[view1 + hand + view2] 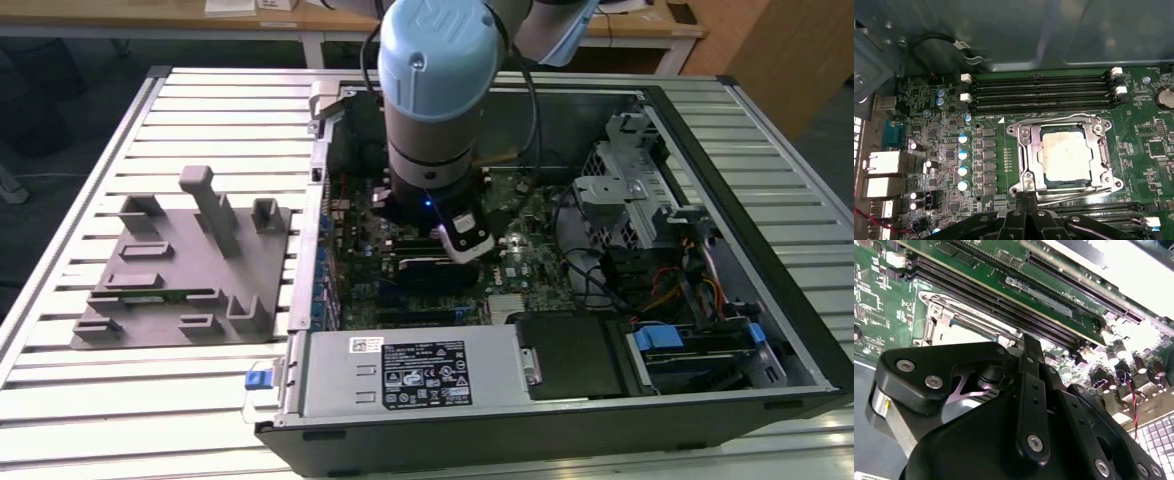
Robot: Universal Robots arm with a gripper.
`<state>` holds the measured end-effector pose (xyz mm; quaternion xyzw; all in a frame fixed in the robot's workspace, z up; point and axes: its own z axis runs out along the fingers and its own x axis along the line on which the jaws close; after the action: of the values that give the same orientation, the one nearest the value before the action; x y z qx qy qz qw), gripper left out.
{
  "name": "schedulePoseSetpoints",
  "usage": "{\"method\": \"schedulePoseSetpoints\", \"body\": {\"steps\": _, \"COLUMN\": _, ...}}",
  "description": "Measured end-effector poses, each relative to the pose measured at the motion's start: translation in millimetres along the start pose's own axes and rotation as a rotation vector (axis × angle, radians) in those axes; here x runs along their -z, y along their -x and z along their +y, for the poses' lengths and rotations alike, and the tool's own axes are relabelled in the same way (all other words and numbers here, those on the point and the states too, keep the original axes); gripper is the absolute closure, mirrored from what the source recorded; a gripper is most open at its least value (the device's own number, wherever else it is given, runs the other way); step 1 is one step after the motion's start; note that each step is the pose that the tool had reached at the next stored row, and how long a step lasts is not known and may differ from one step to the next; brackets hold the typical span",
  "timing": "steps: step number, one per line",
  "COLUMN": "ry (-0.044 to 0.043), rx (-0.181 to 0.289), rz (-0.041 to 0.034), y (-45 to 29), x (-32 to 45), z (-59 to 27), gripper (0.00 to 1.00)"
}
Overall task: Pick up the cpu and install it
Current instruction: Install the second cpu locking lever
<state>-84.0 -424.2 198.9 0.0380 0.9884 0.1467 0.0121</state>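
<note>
Figure. The arm [434, 100] is shown lowered into the open computer case [561, 420], with the gripper [1026, 200] held just beside the edge of the motherboard socket [1026, 172], over the green motherboard [934, 140]. In both wrist views the two fingertips [1026, 352] are seen pressed together with no gap between them and nothing carried. The cpu [1064, 155] is seen lying inside the socket's metal frame, flat and square to it, apart from the fingertips.

Risk, as judged from this moment: the metal load frame appears to lie around the chip, but whether it is latched cannot be told. If the chip is not fully seated, any push from the closed fingertips against the frame could tilt it and damage the contacts beneath. A sideways drift of the fingertips could also strike the row of blue-capped capacitors [962, 155] near the socket, or the memory slots [1039, 92] that run along its far side, since little clearance is left between these parts.

Appearance of the chip: a small, flat square with a pale silvery-white metal top is presented, faintly smudged and slightly tan toward its middle, with a thin darker border where it meets the frame. A grey parts fixture [187, 260] is seen on the slatted table [107, 400], well apart from the case, on the exterior view's left
</note>
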Motion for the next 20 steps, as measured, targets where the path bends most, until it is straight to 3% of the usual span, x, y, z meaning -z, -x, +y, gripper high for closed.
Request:
{"method": "schedulePoseSetpoints", "body": {"steps": 3, "ry": 0.0185, "rx": -0.001, "rz": 0.0014, "y": 0.1, "x": -1.3, "z": -2.4, "gripper": 0.89}}
{"method": "schedulePoseSetpoints", "body": {"steps": 6, "ry": 0.0457, "rx": -0.002, "rz": 0.0034, "y": 0.3, "x": -1.1, "z": -5.3, "gripper": 0.89}}
{"method": "schedulePoseSetpoints", "body": {"steps": 8, "ry": 0.0593, "rx": -0.002, "rz": 0.0043, "y": 0.2, "x": -0.6, "z": -8.0, "gripper": 0.89}}
{"method": "schedulePoseSetpoints", "body": {"steps": 13, "ry": 0.0635, "rx": -0.002, "rz": 0.0045, "y": -0.3, "x": 0.7, "z": -13.2, "gripper": 0.89}}
{"method": "schedulePoseSetpoints", "body": {"steps": 20, "ry": 0.0681, "rx": -0.003, "rz": 0.0050, "y": -4.8, "x": -3.7, "z": -14.9, "gripper": 0.89}}
